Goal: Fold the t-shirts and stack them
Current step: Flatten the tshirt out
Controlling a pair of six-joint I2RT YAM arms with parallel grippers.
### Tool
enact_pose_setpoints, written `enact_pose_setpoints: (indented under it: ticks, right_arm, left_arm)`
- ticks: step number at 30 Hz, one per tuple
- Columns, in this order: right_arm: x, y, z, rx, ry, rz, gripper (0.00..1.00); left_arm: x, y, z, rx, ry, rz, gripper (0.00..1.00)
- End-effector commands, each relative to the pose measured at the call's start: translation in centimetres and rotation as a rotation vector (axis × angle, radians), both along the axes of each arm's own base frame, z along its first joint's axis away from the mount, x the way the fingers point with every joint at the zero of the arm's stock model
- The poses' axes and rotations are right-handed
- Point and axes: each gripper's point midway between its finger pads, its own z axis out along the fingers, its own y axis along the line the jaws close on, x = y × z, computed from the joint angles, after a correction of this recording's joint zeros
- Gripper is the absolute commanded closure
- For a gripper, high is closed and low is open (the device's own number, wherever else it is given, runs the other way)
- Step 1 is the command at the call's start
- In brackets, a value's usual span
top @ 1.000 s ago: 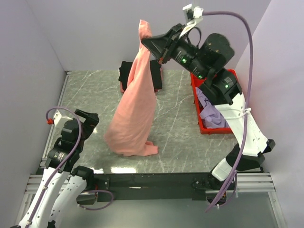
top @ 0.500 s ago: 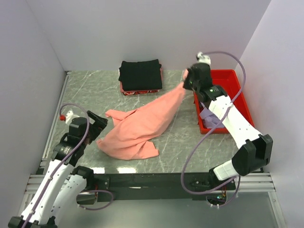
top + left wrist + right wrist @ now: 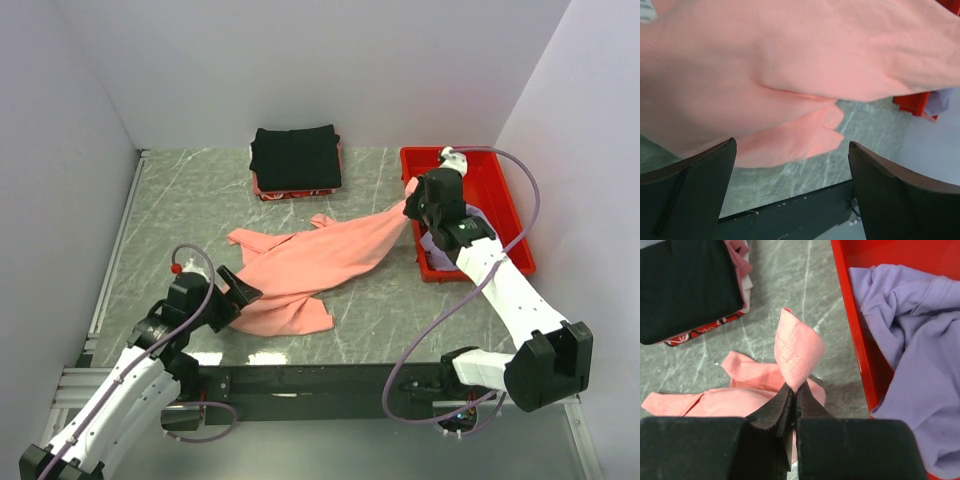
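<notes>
The salmon-pink cloth t-shirt [image 3: 310,265] runs left to right: the right gripper [image 3: 793,390] pinches its right end, and the left gripper [image 3: 792,145] sits wide at its near-left edge.

Salmon-pink t-shirt [image 3: 300,268], red tray [image 3: 492,178]

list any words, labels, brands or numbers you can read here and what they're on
No text can be read in any view.
The salmon-pink t-shirt, lavender t-shirt, black t-shirt and red tray show no lettering.
The printed cloth under the black t-shirt has a red-and-white pattern at its edge, too little of it showing to read.
</notes>
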Motion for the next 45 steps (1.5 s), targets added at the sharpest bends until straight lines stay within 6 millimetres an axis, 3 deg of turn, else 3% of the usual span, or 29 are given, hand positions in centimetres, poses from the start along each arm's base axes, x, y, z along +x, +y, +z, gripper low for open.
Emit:
enact_pose_setpoints:
  ticks: [1, 5, 6, 7, 8, 10, 14, 22, 37, 45]
  right_arm:
    - [0.6, 0.4, 1.3, 0.049, -0.074, 0.009, 1.0]
    - [0.5, 0.7, 0.6, 0.063, -0.057, 0.024, 1.0]
    - [0.5, 0.8, 0.6, 0.065, -0.053, 0.028, 1.0]
    - [0.5, 0.8, 0.3, 0.063, -0.046, 0.029, 1.0]
    - [0.4, 0.7, 0.2, 0.062, -0.044, 0.028, 1.0]
    - [0.4, 0.6, 0.1, 0.063, -0.044, 0.025, 1.0]
    - [0.3, 0.6, -0.4, 0.067, -0.032, 0.028, 1.0]
    - [0.4, 0.4, -0.7, 0.076, -0.031, 0.026, 1.0]
    - [0.8, 0.6, -2.3, 0.082, 0.003, 0.051, 1.0]
    - [0.9, 0.5, -2.6, 0.083, 0.012, 0.058, 1.0]
  left_arm:
    - [0.5, -1.9, 1.6, -0.103, -0.054, -0.017, 0.01]
    - [0.4, -3.8, 1.6, -0.081, -0.042, -0.072, 0.0]
    - [0.7, -3.9, 0.8, -0.04, -0.018, -0.06, 0.0]
    - [0.9, -4.3, 1.4, -0.026, -0.022, -0.062, 0.0]
    - [0.1, -5.3, 1.3, -0.015, -0.003, -0.11, 0.0]
    - [0.5, -6.0, 1.1, 0.029, 0.006, -0.107, 0.01]
    - [-0.6, -8.1, 0.3, 0.066, 0.036, -0.165, 0.01]
    - [-2.4, -10.6, -1.4, 0.074, 0.103, -0.199, 0.01]
    - [-1.6, -12.2, -4.7, 0.21, 0.189, -0.213, 0.0]
    - [-1.4, -11.4, -6.4, 0.295, 0.246, -0.18, 0.02]
